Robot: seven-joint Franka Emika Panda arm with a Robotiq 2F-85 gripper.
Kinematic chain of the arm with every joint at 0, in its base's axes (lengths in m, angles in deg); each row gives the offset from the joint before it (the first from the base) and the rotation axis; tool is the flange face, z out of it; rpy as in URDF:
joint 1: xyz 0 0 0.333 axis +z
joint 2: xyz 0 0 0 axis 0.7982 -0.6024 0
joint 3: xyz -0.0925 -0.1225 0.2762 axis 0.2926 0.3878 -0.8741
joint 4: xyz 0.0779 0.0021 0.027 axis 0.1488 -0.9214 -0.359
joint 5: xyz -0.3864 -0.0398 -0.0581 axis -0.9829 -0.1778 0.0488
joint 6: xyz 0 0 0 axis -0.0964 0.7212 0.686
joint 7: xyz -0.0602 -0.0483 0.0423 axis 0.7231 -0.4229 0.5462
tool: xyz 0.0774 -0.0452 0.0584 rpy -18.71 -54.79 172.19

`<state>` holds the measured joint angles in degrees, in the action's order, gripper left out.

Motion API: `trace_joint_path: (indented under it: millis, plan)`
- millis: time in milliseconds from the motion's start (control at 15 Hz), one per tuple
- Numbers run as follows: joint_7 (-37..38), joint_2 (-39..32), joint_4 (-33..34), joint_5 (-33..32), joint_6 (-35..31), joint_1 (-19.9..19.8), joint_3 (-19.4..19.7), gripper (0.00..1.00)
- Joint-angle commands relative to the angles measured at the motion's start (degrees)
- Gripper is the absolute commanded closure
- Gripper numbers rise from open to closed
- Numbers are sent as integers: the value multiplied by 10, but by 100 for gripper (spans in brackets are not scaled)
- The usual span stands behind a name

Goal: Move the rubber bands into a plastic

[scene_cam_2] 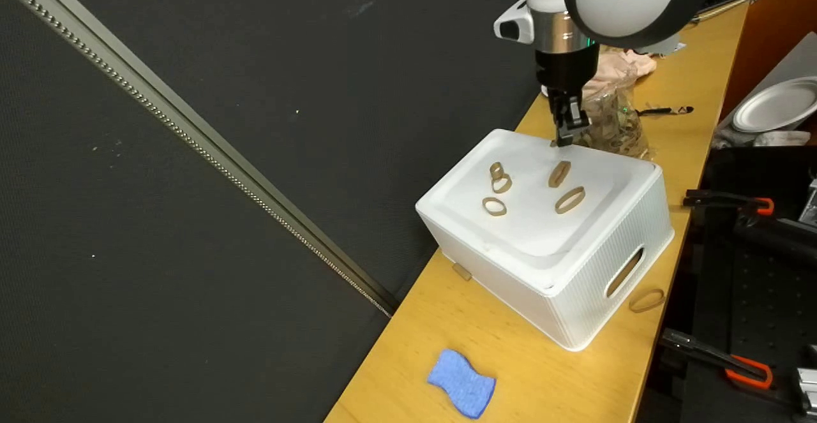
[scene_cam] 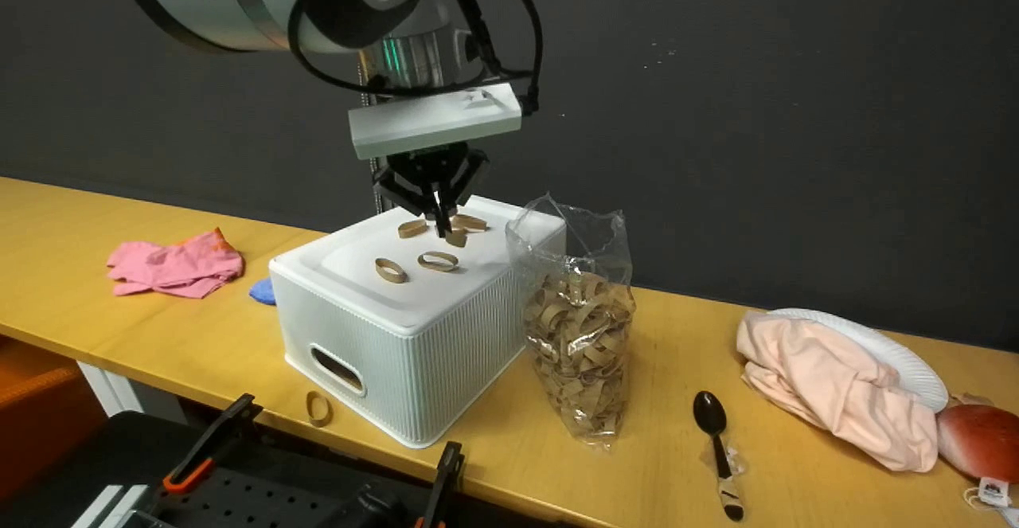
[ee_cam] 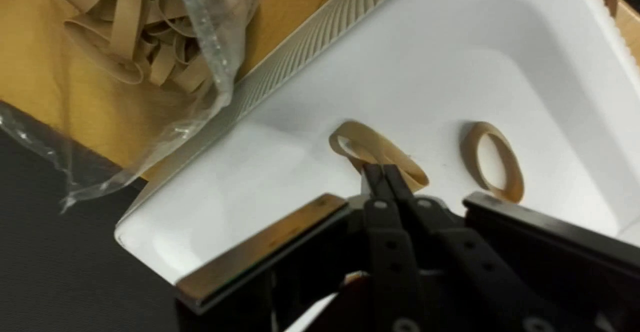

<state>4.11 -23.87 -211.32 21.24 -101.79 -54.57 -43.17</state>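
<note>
In an exterior view the table carries a white box. Just right of it the clear plastic bag stands upright. A peach cloth lies well to the right, a pink cloth to the left. Over the box hangs the pincer — closed, pinching a tan rubber band at its tips. A black spoon lies on the near right, a blue sponge just left of the box. Smallest are the other rubber bands — many heaped in the bag, several spread on the box's top, one at the table's near edge.
</note>
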Motion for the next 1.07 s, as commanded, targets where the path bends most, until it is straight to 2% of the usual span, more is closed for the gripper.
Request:
trace_joint_path:
  millis: [0, 533, 1000]
  plan:
    - [14, 20, 10, -26, 0, -15, 13, 100]
    - [30, 46, 29, -63, -1, -57, 53, 100]
    - [63, 44, 24, -92, 0, -76, 65, 100]
